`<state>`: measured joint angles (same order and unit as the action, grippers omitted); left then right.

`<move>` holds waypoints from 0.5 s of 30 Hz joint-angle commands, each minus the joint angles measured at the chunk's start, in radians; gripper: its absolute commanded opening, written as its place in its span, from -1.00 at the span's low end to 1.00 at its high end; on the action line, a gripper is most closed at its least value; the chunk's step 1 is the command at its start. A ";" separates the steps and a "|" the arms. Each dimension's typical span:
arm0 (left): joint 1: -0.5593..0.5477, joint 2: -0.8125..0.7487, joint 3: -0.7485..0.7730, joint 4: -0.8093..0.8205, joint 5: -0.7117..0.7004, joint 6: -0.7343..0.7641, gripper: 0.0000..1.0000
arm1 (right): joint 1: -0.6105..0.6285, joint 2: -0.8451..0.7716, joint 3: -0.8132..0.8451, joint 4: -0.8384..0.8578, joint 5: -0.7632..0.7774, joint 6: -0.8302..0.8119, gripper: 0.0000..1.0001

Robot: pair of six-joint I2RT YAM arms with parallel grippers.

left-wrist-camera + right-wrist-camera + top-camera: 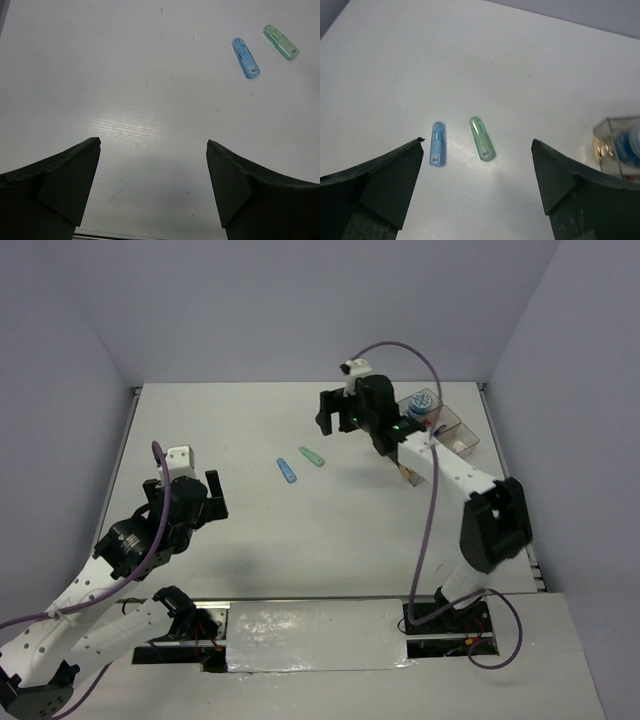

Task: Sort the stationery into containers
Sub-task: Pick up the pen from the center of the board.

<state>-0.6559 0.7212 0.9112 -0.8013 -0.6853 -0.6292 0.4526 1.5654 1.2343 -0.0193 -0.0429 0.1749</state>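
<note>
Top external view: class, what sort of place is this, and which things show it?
Probably a robotics lab test cell: a white table boxed in by plain walls, a left arm and right arm bolted at its near edge, and a few sorting props: blue piece, green piece, clear bins.

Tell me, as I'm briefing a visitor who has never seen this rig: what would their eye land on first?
Most likely the blue piece and the green piece, lying side by side but apart in the middle of the white table. Next, the right pincer, open near them, and the clear containers at the far right, a blue tape roll inside.
</note>
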 commanded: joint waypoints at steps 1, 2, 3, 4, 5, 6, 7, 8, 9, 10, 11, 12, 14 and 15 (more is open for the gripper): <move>0.004 -0.016 0.026 0.020 -0.017 0.002 0.99 | 0.052 0.265 0.231 -0.259 -0.098 -0.247 0.93; 0.004 -0.014 0.026 0.020 -0.016 0.002 0.99 | 0.067 0.315 0.296 -0.310 -0.068 -0.286 0.93; 0.004 -0.012 0.026 0.024 -0.011 0.005 0.99 | 0.081 0.364 0.394 -0.379 -0.017 -0.304 0.92; 0.004 -0.012 0.026 0.027 -0.008 0.009 0.99 | 0.092 0.437 0.430 -0.396 -0.012 -0.320 0.92; 0.006 -0.011 0.025 0.030 0.001 0.014 0.99 | 0.095 0.464 0.485 -0.409 -0.011 -0.343 0.91; 0.006 -0.009 0.022 0.036 0.007 0.019 0.99 | 0.095 0.517 0.513 -0.421 0.015 -0.347 0.91; 0.006 -0.009 0.023 0.039 0.018 0.025 0.99 | 0.095 0.542 0.537 -0.430 0.015 -0.354 0.91; 0.007 -0.008 0.020 0.040 0.023 0.026 0.99 | 0.097 0.564 0.585 -0.451 0.014 -0.371 0.90; 0.006 -0.006 0.020 0.045 0.027 0.031 0.99 | 0.098 0.587 0.608 -0.461 0.015 -0.377 0.89; 0.007 -0.005 0.020 0.047 0.032 0.034 0.99 | 0.101 0.626 0.629 -0.473 0.002 -0.391 0.88; 0.007 -0.002 0.018 0.050 0.038 0.036 0.99 | 0.104 0.665 0.674 -0.500 -0.002 -0.396 0.86; 0.006 -0.002 0.018 0.050 0.038 0.037 0.99 | 0.107 0.680 0.692 -0.510 -0.002 -0.400 0.86; 0.007 0.000 0.018 0.053 0.044 0.040 0.99 | 0.118 0.712 0.740 -0.542 -0.005 -0.419 0.83; 0.007 0.001 0.018 0.053 0.047 0.042 0.99 | 0.123 0.741 0.751 -0.550 0.003 -0.423 0.82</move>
<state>-0.6556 0.7200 0.9112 -0.7837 -0.6510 -0.6094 0.5587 2.2932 1.8904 -0.5087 -0.0471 -0.1932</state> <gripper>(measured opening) 0.993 0.916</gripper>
